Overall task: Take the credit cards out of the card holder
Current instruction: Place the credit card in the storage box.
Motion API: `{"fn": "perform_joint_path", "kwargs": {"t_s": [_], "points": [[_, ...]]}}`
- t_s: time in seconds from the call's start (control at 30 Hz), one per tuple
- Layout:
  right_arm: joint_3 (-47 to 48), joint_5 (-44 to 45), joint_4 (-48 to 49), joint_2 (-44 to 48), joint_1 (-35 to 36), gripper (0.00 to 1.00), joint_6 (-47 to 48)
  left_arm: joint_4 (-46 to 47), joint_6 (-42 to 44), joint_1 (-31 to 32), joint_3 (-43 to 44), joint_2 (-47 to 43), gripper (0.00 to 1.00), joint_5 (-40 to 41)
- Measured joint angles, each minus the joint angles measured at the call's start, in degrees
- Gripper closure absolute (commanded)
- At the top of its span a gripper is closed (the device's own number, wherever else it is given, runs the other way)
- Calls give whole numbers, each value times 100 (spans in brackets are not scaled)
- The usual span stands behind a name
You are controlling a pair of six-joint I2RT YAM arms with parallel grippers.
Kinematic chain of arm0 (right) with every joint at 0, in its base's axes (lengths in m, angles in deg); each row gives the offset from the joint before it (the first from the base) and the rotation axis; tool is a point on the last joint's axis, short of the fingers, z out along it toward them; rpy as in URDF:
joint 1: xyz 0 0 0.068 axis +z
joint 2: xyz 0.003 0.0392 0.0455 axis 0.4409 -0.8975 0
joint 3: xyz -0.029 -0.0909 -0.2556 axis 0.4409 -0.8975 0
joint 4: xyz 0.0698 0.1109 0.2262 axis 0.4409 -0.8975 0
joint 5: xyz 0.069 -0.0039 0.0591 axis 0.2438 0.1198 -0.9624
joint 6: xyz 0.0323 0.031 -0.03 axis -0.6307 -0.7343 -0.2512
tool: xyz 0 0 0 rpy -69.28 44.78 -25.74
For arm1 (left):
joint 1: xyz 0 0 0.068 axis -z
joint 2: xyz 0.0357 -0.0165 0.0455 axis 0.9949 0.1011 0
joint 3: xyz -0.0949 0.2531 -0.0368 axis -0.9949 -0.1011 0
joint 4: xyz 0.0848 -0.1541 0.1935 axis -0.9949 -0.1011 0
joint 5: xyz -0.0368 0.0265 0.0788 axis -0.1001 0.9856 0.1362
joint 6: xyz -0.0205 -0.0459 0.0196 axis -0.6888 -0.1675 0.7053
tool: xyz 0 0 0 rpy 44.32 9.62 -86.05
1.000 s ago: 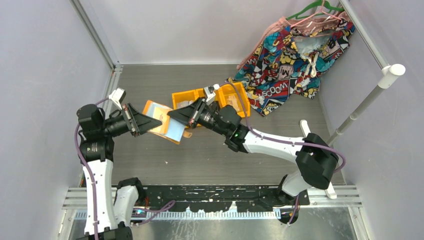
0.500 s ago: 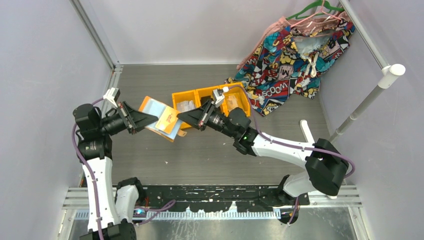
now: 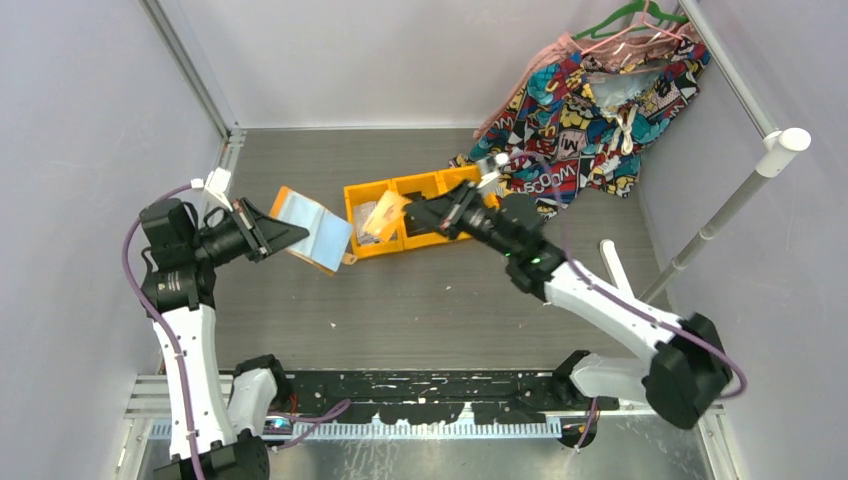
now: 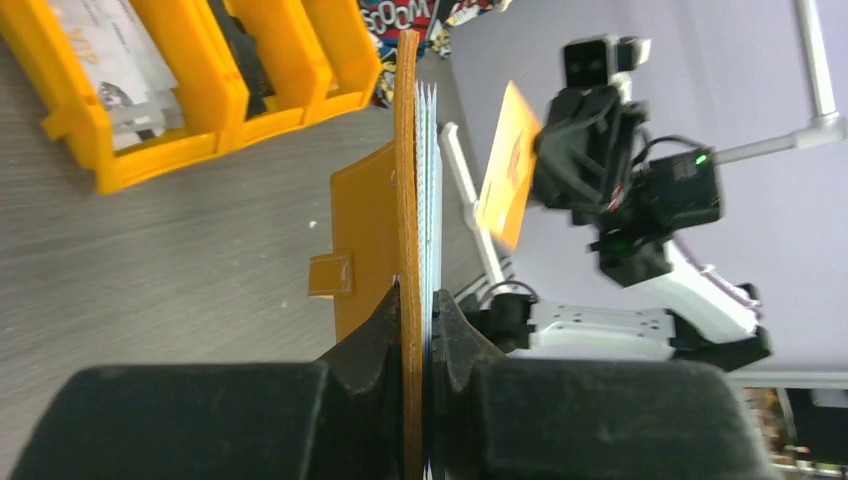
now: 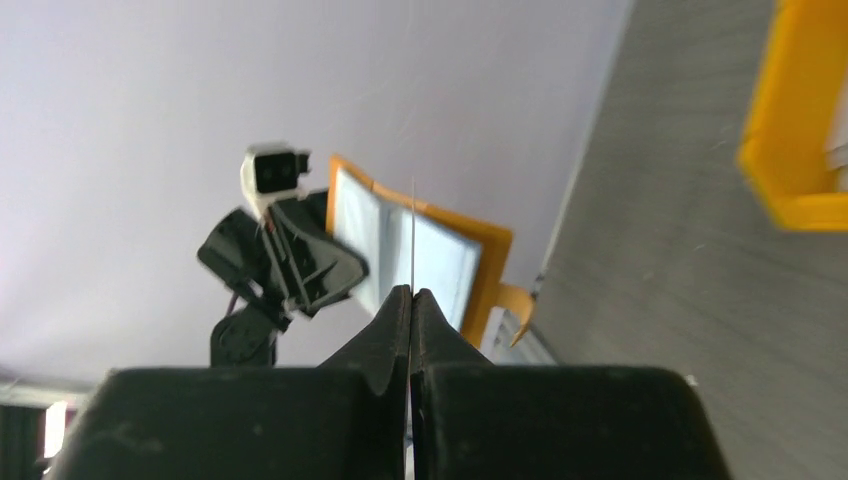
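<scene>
top external view: the left fingers [image 3: 292, 234] are clamped on the near-left edge of the card holder [image 3: 318, 230]. it is a flat orange folder with glossy pale blue pocket pages facing up, held tilted. whether its far edge touches the grey wood-grain worktop [image 3: 420, 300] cannot be told. it sits just left of the orange plastic bin trays [image 3: 372, 248]. the right fingers [image 3: 412, 214] pinch one credit card [image 3: 386, 214], thin, flat and orange-toned, over the left tray compartment and apart from the holder. a bright comic-print garment [image 3: 570, 110] hangs from hangers in the far right corner.

left wrist view: the left fingers are closed on the holder, seen edge-on. a stiff orange cover lies on one side and a sheaf of thin see-through blue pages [image 4: 428, 170] on the other. a small square orange tab [image 4: 330, 275] projects from the cover. beyond, the card shows as a smooth rectangle.

right wrist view: the right fingers are shut on the card, which is visible only as a hairline edge. behind it the holder stands open in the left fingers.
</scene>
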Motion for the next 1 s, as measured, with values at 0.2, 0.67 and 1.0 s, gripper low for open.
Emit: {"fn": "perform_joint_path", "kwargs": {"t_s": [0.2, 0.67, 1.0], "points": [[505, -210, -2531, 813, -1543, 99, 1353, -750, 1399, -11, 190, 81, 100, -262], [3143, 575, -6140, -1834, -2855, 99, 4518, -1486, 3735, -11, 455, -662, 91, -1786], [4393, 376, -6452, -3521, -2855, 76, 5353, -1108, 3871, -11, 278, -531, 98, -2017]]}}
